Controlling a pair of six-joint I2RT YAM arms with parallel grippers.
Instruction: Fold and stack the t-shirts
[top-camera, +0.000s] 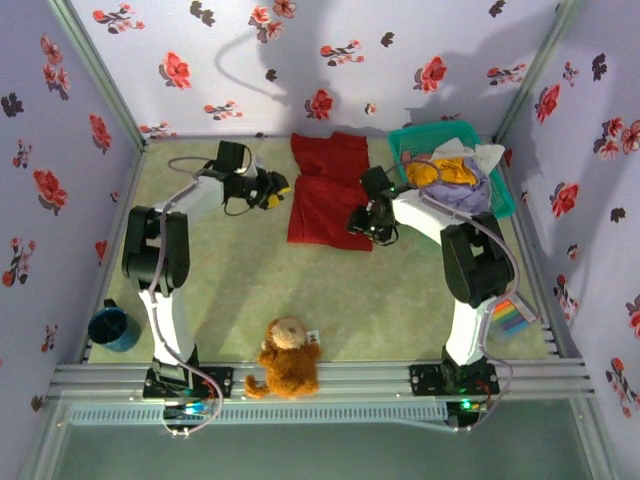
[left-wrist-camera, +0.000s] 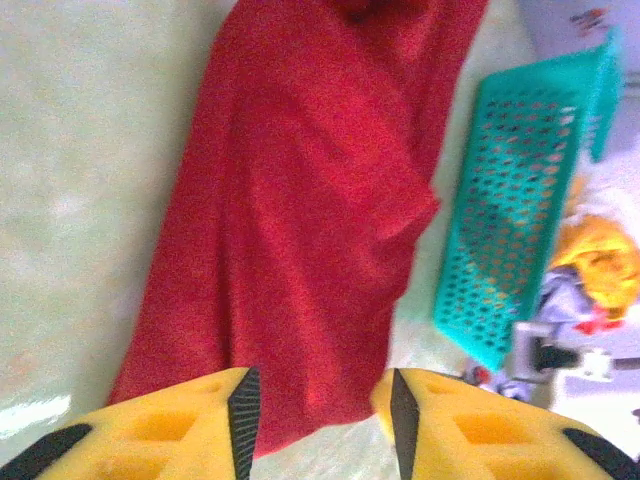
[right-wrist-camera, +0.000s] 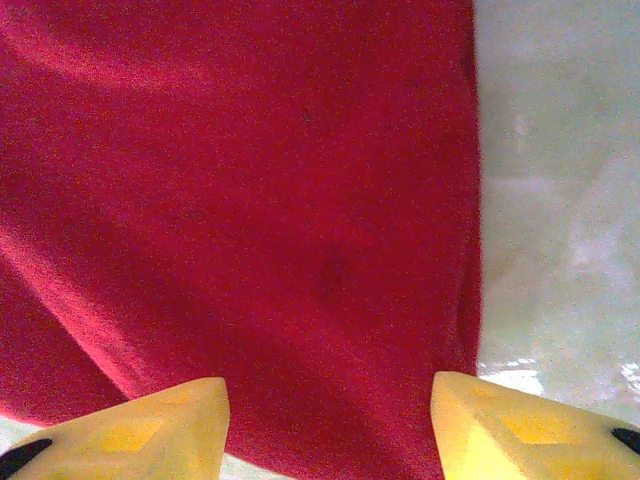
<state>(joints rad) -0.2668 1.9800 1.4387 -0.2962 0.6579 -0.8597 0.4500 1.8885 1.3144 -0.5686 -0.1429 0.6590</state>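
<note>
Risk, fold shape: could skew if left end effector (left-wrist-camera: 320, 405) lifts its edge ahead of right end effector (right-wrist-camera: 330, 400), dragging the deep-red t-shirt (top-camera: 325, 190) out of square across the tabletop (top-camera: 230, 280).
Risk, grip depth: could pinch just the upper layer of cloth, or miss the hem altogether, with both sets of fingers standing above the fabric rather than around it.
Risk, neighbour: could brush the teal basket (top-camera: 435, 131) on a wide sweep of the right arm, which works just beside it.
Left arm pose: reaches forward with elbow raised, wrist turned inward toward the shirt's left edge.
Left end effector state: parted to a moderate gap, nothing between the fingers; a red corner lies below them.
Right arm pose: bends at a high elbow, forearm angled inward over the shirt's near right corner.
Right end effector state: spread wide, empty, looking down on flat red cloth and its right hem.
Task items: red shirt lies as a long band at mid-back of the tabletop; mustard-orange shirt (top-camera: 445, 172), lavender shirt (top-camera: 455, 195) and white shirt (top-camera: 488, 155) sit heaped in the basket, unfolded.
</note>
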